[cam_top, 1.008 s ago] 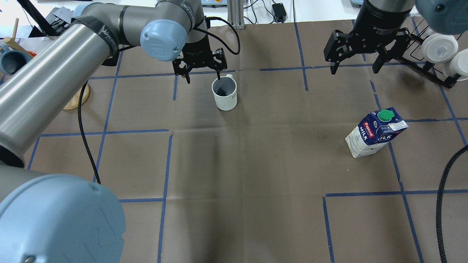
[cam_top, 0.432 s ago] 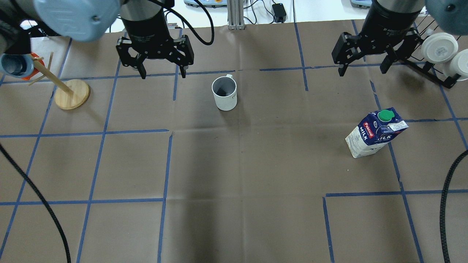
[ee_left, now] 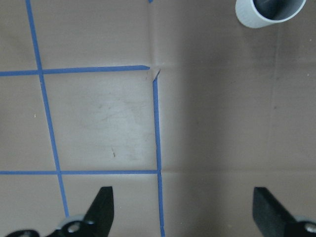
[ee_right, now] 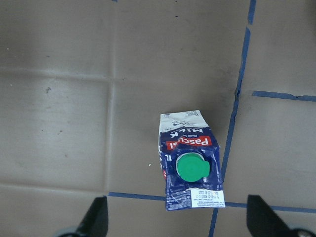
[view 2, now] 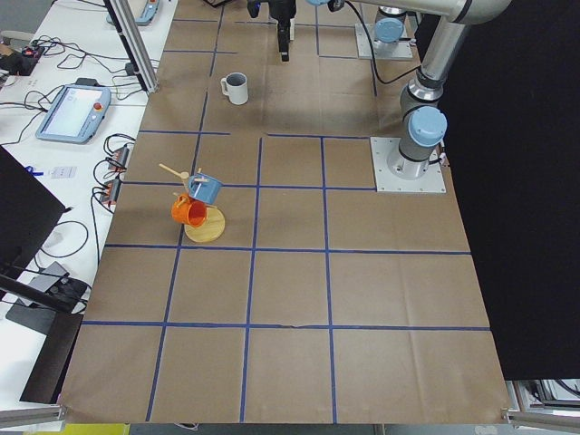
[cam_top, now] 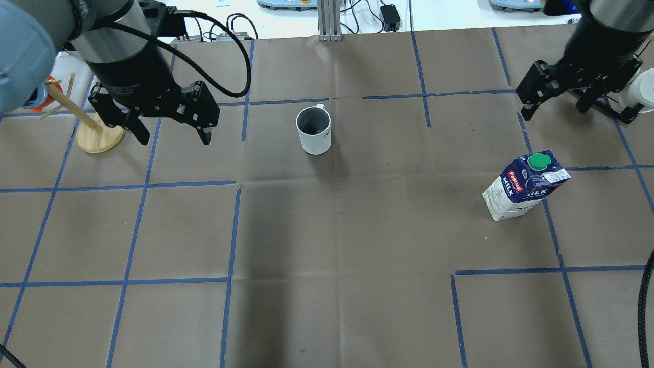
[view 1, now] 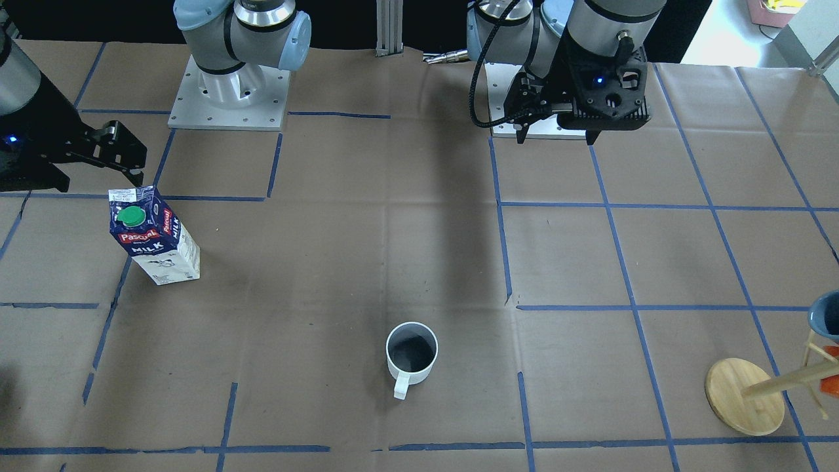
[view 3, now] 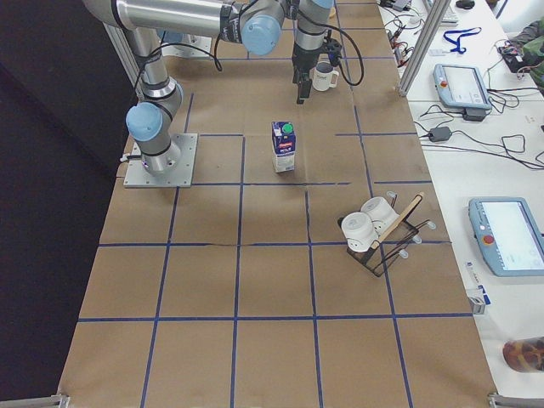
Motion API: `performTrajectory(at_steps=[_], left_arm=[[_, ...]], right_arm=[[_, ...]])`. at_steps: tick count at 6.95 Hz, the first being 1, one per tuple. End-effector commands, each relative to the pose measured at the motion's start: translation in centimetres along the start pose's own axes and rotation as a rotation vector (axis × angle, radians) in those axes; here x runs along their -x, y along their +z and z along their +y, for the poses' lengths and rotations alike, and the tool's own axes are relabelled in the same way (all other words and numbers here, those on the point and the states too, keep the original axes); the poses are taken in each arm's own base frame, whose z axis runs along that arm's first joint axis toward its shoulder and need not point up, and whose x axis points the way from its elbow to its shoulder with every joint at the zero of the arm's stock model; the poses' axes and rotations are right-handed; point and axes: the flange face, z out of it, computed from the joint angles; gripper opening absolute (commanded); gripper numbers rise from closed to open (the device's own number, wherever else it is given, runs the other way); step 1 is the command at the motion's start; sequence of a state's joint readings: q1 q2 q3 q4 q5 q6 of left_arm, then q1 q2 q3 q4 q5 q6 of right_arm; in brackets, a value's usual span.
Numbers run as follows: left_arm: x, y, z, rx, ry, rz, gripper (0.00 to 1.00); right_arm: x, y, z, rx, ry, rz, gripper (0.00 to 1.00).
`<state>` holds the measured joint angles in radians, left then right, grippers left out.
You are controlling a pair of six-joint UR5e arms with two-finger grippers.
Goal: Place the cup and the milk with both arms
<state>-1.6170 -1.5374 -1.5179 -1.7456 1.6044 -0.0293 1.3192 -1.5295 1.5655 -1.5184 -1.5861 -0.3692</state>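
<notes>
cup [cam_top: 313, 130]: upright on the bench [cam_top: 327, 240], mouth up and dark inside. It sits in the middle of the bench towards the far side from the robot, with its handle turned away from the robot. Nothing touches it.
milk [cam_top: 523, 185]: the carton stands on its base on the robot's right half, green cap on top, well apart from the cup. Nothing touches it.
left gripper [cam_top: 173, 139]: hangs above the bench between the cup and the mug tree [cam_top: 100, 136], clear of both. The jaws are spread wide with nothing in them. Its wrist camera looks down on bare paper and tape, with the cup's rim only just in the upper right corner.
right gripper [cam_top: 554, 111]: raised over the milk and clear of it. The jaws are wide apart and carry nothing. Its wrist camera looks down on the carton's cap.
bench: covered in brown paper marked into squares with blue tape [cam_top: 232, 230].
mug tree: a wooden stand on a round base at the robot's far left, with a blue and an orange mug hung on it.
rack [view 3: 378, 234]: black wire, holding white cups, at the robot's right end.
</notes>
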Motion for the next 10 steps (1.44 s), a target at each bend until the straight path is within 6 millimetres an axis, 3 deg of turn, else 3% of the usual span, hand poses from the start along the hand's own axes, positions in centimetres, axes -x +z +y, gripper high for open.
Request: performTrajectory(at_steps=[1,2,4,5,7,10], left_arm=[[1.0,0.1,1.2,0.001,-0.017,0.011,0.99],[1.8,-0.1,1.1,-0.003,-0.035,0.013,0.99],[2.2,-1.4,2.4,-0.033,-0.015,0.007,1.0],[2.1,-1.1,2.5,-0.024,-0.015,0.011,1.0],[1.7,0.8,2.7,0.001,0.043,0.053,1.0],[2.7,1.0,2.7,0.012,0.125,0.049,1.0]], right_arm=[[-2.2,1.2,0.5,0.011,-0.032,-0.02,1.0],[-2.4,2.2,0.2,0.006,-0.053,-0.016,1.0],[-1.7,6.6,1.2,0.013,-0.103,-0.011,1.0],[-1.6,8.0,1.4,-0.002,-0.132,-0.003,1.0],[-1.5,9.5,1.5,-0.025,-0.178,0.009,1.0],[-1.3,11.8,1.6,0.012,-0.185,-0.016,1.0]])
